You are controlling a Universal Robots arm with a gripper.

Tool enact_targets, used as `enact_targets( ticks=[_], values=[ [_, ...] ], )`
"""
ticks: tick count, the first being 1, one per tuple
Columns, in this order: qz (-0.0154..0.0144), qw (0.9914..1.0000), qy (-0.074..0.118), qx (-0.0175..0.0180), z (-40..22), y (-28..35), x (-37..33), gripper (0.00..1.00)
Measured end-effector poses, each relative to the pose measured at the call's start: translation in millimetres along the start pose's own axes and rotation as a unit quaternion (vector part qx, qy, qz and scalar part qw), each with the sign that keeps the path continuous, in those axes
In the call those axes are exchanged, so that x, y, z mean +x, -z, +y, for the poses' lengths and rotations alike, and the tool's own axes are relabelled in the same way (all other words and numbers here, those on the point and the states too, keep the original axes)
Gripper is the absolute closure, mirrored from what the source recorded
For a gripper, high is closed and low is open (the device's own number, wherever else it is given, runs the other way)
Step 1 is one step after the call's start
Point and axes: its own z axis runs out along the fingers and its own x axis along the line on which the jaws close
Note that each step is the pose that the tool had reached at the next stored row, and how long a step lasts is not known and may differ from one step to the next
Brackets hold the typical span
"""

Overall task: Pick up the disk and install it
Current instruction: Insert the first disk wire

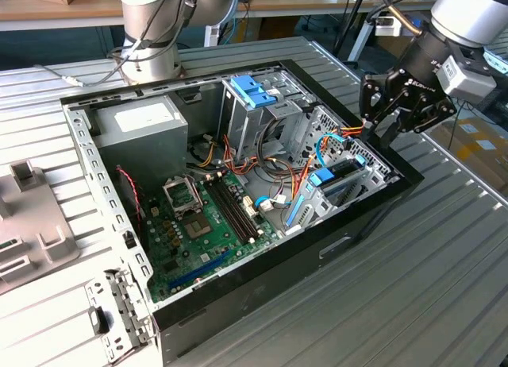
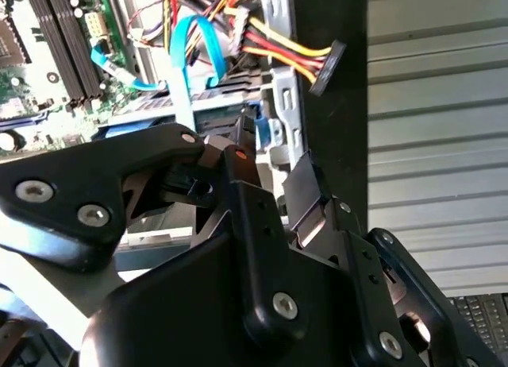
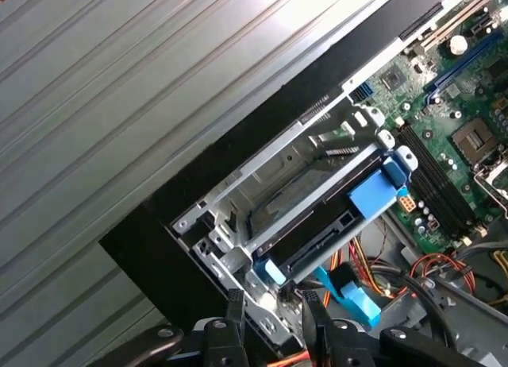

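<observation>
Mostly hidden in its bay, the disk [image 3: 317, 228] sits below the gripper [image 3: 270, 315], jaws apart.

Cables [image 1: 305, 172] crowd the drive bay [image 3: 302, 184]; bare table [image 1: 444, 256] lies beside the case [image 1: 333, 244].

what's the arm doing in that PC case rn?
The arm's gripper hangs at the open computer case, over the edge on the exterior view's right, just above the lower drive bay. The disk, dark with light-blue rails and an end tab, already sits in that bay. The gripper holds nothing; in the first wrist view its fingertips stand part open just off the disk's near end. The motherboard lies exposed in the case.
</observation>
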Motion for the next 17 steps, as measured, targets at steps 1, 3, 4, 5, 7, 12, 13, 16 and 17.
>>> enact_targets(
  ticks=[1, 3, 4, 5, 7, 12, 13, 16, 17],
  values=[
    [0.0, 1.0, 0.0, 0.0, -2.3, -0.2, 0.8, 0.58],
    [0.0002, 1.0, 0.0, -0.0004, -14.7, -1.8, 2.4, 0.58],
    [0.0004, 1.0, 0.0, -0.0007, -20.7, -3.0, 0.6, 0.58],
    [0.0004, 1.0, 0.0, -0.0006, -25.0, -4.1, -0.8, 0.58],
    [0.0003, 1.0, 0.0, -0.0006, -31.2, -6.1, -0.2, 0.58],
    [0.0004, 0.99999, -0.003, -0.0005, -38.2, -13.0, 5.7, 0.58],
    [0.0005, 0.99999, -0.003, -0.0006, -38.3, -14.5, 5.8, 0.58],
    [0.0005, 0.99999, -0.003, -0.0006, -38.2, -16.2, 5.9, 0.58],
    [0.0006, 0.99999, -0.003, -0.0006, -38.2, -16.2, 5.9, 0.58]
  ],
)
